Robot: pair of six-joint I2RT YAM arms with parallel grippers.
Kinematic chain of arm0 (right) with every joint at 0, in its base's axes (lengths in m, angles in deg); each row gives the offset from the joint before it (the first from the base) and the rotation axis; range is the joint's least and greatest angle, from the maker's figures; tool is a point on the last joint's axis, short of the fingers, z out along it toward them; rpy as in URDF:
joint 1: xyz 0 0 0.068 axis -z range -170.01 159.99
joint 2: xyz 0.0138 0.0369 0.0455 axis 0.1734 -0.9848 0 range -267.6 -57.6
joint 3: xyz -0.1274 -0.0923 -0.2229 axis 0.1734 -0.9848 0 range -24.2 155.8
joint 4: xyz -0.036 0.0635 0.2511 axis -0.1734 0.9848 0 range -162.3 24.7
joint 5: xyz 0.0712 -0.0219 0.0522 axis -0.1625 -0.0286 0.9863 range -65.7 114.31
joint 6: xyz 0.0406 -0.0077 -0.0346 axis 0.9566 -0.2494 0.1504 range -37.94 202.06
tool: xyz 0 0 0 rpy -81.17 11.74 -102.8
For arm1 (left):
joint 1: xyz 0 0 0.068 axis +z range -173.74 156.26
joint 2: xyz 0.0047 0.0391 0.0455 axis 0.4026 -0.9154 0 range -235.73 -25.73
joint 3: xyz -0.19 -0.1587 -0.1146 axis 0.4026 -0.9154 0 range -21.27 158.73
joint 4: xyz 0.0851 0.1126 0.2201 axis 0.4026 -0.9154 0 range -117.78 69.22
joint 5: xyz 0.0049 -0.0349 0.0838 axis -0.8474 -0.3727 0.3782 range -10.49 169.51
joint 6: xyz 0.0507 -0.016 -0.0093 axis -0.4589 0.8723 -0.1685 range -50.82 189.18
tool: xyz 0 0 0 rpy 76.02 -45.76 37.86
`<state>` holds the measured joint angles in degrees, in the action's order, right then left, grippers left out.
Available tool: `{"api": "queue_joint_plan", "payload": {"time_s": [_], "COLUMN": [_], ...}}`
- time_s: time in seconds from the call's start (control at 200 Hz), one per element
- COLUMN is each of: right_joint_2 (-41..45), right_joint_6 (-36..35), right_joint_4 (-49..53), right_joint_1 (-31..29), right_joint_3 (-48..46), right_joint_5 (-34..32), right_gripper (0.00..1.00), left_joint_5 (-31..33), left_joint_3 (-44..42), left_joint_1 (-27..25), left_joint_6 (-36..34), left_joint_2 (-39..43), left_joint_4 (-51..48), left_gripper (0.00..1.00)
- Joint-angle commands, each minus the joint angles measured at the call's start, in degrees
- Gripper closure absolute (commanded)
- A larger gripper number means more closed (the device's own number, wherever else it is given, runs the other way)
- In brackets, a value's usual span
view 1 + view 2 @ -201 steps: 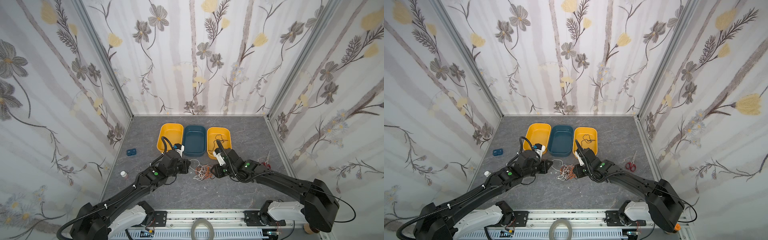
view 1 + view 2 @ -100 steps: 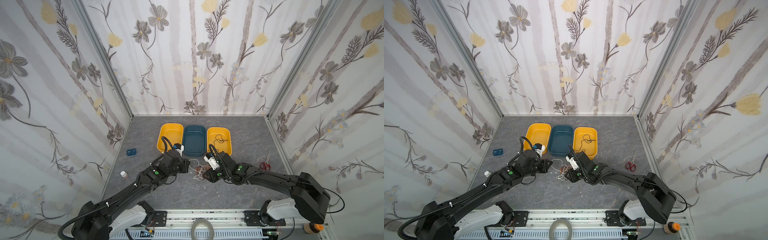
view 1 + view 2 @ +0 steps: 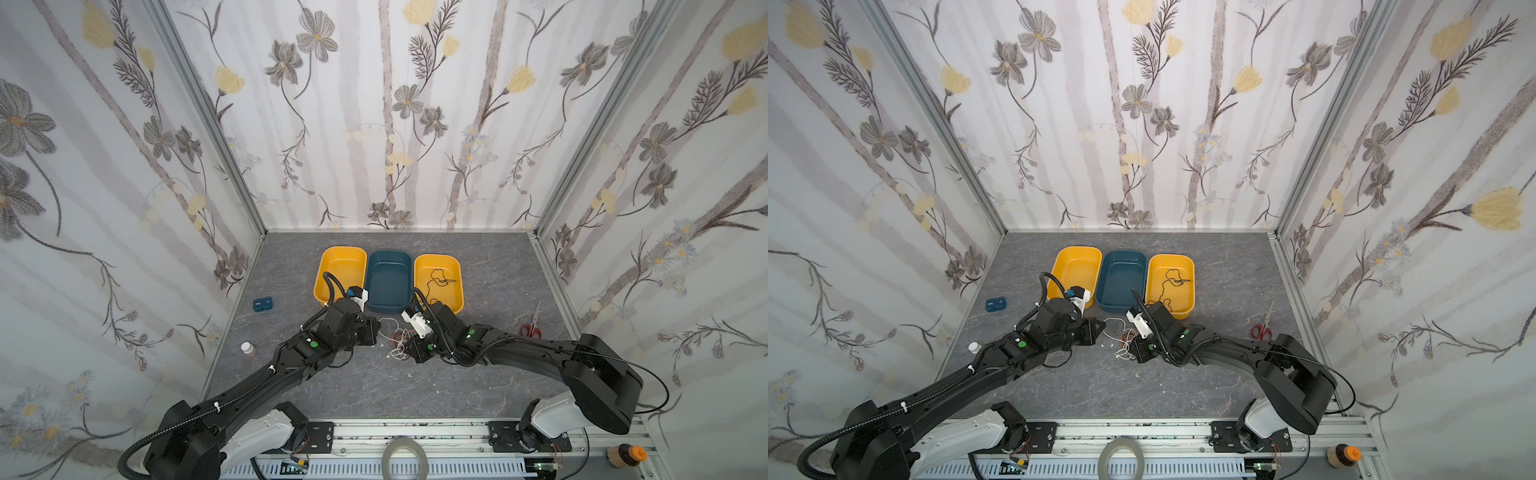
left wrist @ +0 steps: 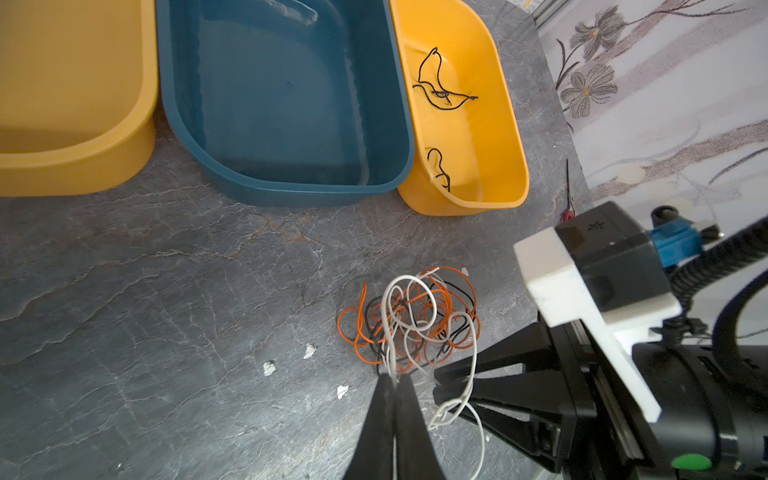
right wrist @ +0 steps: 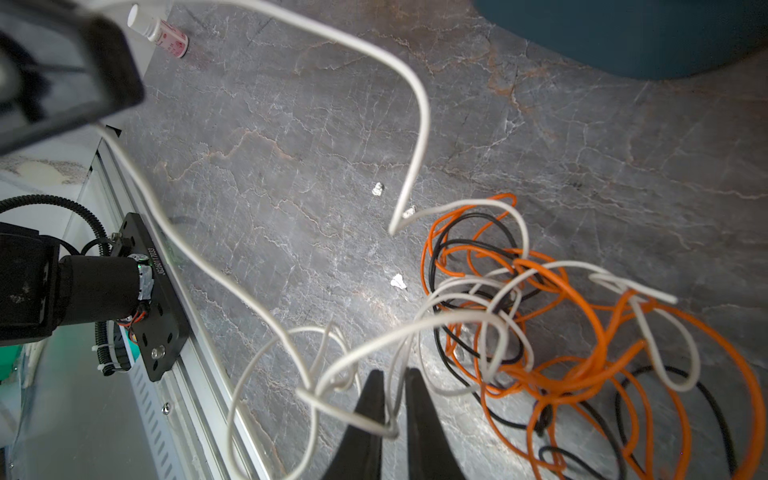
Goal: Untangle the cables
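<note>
1. The left gripper [image 4: 392,376] has its fingers pressed together on a white cable [image 4: 388,332], which runs from the tangle [image 4: 411,324] straight into the pinch.
2. The right gripper [image 5: 392,374] has its fingers a slit apart with a white strand lying in the slit. I cannot tell whether they bite it.
3. The tangle of orange, white and black cables lies on the table [image 4: 166,291], just past both sets of fingertips. The grippers face each other almost tip to tip across it. The right gripper is the nearer, at the tangle's edge, and the left gripper is just beside it.
4. The white cable hangs slack in loose bows from one gripper toward the other. The line between the grippers is therefore the long axis. Drawing them apart along it should take up the slack.
5. There is bare table behind each gripper, back along its own arm.
   - The scissors [image 3: 530,329] lie behind the right gripper and the bottle [image 3: 248,349] behind the left, both well apart from them.
   - There is also bare table toward the rail [image 3: 415,426].
6. Beyond the tangle, on the side away from the arms' bases, the blue tray [image 4: 291,195] and a yellow tray [image 4: 469,203] stand near. The yellow tray holds a black cable [image 4: 441,96].
7. The risk is that the whole tangle rides along with the pull instead of letting the white cable go.
</note>
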<state>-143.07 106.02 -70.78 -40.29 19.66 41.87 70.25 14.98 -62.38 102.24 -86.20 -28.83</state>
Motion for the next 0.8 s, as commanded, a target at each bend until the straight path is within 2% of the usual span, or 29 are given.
{"api": "queue_joint_plan", "payload": {"time_s": [0.0,0.23,0.794], "right_joint_2": [1.13,4.06,11.47], "right_joint_6": [-1.42,-2.91,-5.42], "right_joint_4": [0.00,4.15,11.22], "right_joint_1": [-0.08,-0.08,0.13], "right_joint_3": [0.40,1.24,4.45], "right_joint_5": [-1.92,-4.48,-8.27], "right_gripper": [0.93,1.00,1.00], "left_joint_5": [-0.63,-0.59,0.79], "left_joint_3": [0.32,-0.46,-3.66], "left_joint_1": [0.14,0.27,0.22], "left_joint_6": [0.35,0.35,0.08], "left_joint_2": [-0.47,-1.29,-3.87], "left_joint_4": [2.07,2.50,2.90], "left_gripper": [1.00,1.00,1.00]}}
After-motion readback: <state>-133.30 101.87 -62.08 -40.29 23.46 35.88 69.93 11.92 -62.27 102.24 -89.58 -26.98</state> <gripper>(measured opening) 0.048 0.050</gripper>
